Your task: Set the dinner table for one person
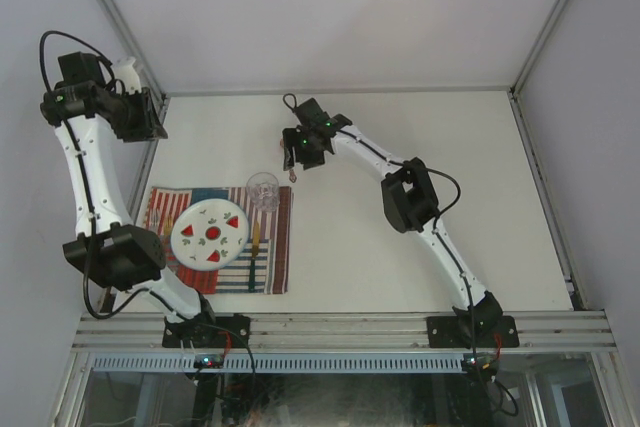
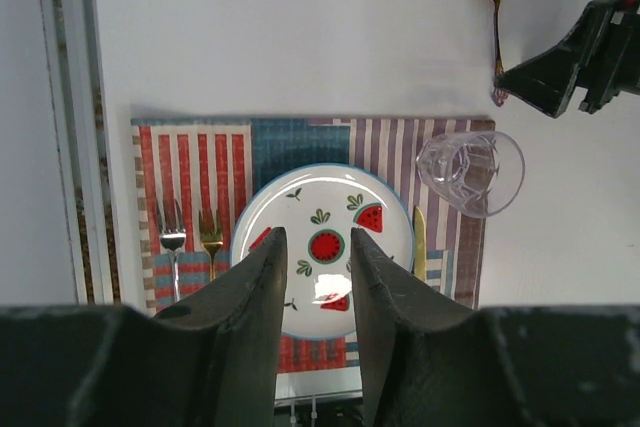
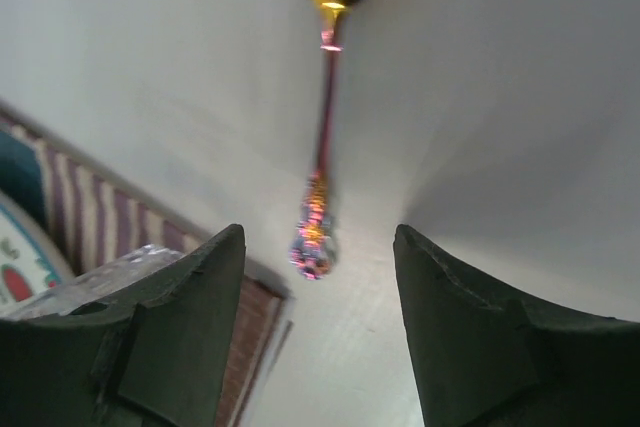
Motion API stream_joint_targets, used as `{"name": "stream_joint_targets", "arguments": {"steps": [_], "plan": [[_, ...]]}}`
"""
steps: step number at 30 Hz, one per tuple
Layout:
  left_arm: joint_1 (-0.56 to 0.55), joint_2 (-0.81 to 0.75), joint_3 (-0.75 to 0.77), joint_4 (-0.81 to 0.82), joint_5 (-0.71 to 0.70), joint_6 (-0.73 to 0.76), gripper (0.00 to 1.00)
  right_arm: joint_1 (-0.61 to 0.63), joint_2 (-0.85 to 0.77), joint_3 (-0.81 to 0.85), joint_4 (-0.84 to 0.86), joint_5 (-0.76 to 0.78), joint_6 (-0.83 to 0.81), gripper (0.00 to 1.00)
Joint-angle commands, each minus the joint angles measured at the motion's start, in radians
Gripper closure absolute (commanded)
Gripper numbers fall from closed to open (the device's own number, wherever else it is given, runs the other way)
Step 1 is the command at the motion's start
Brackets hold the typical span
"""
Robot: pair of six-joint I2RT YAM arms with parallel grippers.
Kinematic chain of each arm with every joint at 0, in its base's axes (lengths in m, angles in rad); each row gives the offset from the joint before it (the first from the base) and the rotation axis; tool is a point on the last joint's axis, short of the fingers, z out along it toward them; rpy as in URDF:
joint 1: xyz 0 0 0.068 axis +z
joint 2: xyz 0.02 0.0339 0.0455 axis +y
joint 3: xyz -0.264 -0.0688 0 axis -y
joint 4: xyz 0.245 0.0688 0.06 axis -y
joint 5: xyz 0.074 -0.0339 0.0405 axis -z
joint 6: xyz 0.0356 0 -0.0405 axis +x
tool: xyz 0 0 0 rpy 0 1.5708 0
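Cutlery lay nearly complete on the striped placemat (image 1: 165, 202), which sat at the near left part of the off-white bench (image 1: 420, 147). In the middle of the mat was the watermelon plate (image 2: 330, 247). Two forks, one silver (image 2: 172, 237) and one gold (image 2: 210, 235), lay on its left, and a gold knife (image 2: 420, 242) lay on its right, as the usual setting asks. A clear glass (image 2: 470, 172) stood upright at the far right corner of the mat, above the knife, where a drinking hand would reach it easily.

Only the iridescent spoon (image 3: 327, 97) was out of place. It lay flat on the bare bench just beyond that corner, with its bowl pointing away from the mat. The right gripper (image 1: 296, 159) hung low over the handle end. Its fingers (image 3: 190, 317) stood apart on both sides of the handle without touching it, so the spoon was not gripped. I judge that this position suited taking the spoon by the handle, to bring it beside the knife. The glass so near could be knocked on the way.

The left gripper (image 2: 316, 237) hung well apart from the setting, near the far left rail, looking down at the plate and out of the other arm's way. Its fingers had only a narrow gap between them and held nothing.
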Motion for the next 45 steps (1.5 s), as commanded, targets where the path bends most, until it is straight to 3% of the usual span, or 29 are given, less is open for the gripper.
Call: {"name": "stream_joint_targets", "arguments": {"steps": [1,8,16,19,23,32,41,45], "plan": [[0.030,-0.070,-0.058,0.000,0.034,-0.017,0.64,0.013,0.024,0.002,0.176,-0.159,0.065,0.38],[0.042,-0.107,-0.110,0.010,0.011,-0.026,0.64,0.021,0.068,-0.013,0.211,-0.151,0.108,0.38],[0.043,-0.115,-0.127,0.019,-0.003,-0.055,0.64,0.043,0.056,-0.010,0.136,-0.033,0.007,0.41],[0.043,-0.120,-0.138,0.024,-0.006,-0.068,0.64,0.048,0.063,0.017,0.085,0.038,-0.006,0.55],[0.043,-0.126,-0.148,0.029,-0.010,-0.074,0.64,0.050,0.070,0.041,0.039,0.080,-0.033,0.84],[0.044,-0.127,-0.145,0.025,-0.020,-0.071,0.64,0.017,0.055,0.030,-0.096,0.188,-0.044,1.00],[0.043,-0.145,-0.176,0.043,-0.022,-0.073,0.64,-0.014,-0.143,-0.339,-0.095,0.366,0.012,1.00],[0.042,-0.160,-0.204,0.065,-0.012,-0.077,0.64,-0.001,-0.282,-0.520,-0.010,0.456,0.014,1.00]]}}
